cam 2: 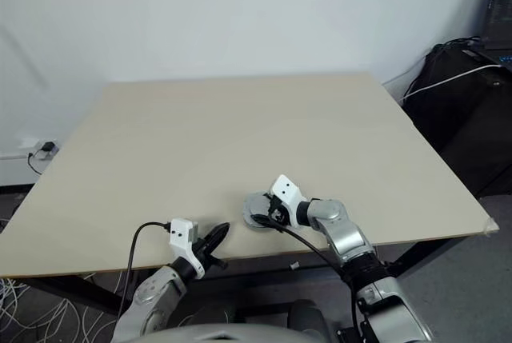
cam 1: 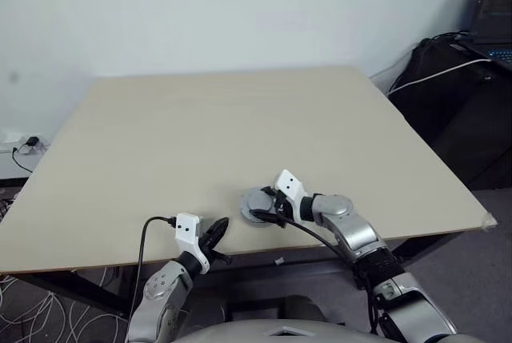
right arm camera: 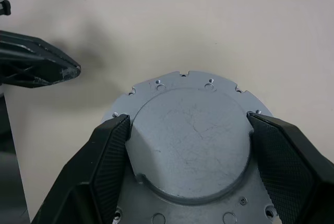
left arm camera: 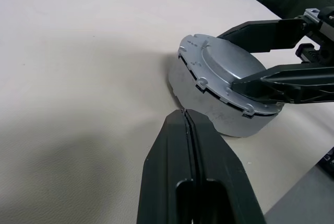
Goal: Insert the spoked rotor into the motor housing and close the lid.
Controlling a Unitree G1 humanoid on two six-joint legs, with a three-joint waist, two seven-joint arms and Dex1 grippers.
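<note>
Right wrist view: right claw (right arm camera: 190, 169) grips lid (right arm camera: 190, 145), smooth side up, flat; left claw (left arm camera: 189, 125) closed.

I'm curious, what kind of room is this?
Probably an office or lab: a plain table, a laptop on a dark stand, and cables on the floor.

A pale wooden table (cam 1: 240, 127) stands against a plain white wall (cam 1: 224, 7). Right of the table sits a laptop (cam 1: 494, 15) on black bags (cam 1: 456, 95); left of it, cables (cam 1: 32, 311) lie on the floor

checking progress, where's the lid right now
The lid sits near the table's front edge, between the right pincer's fingers, just right of the left pincer.
</note>
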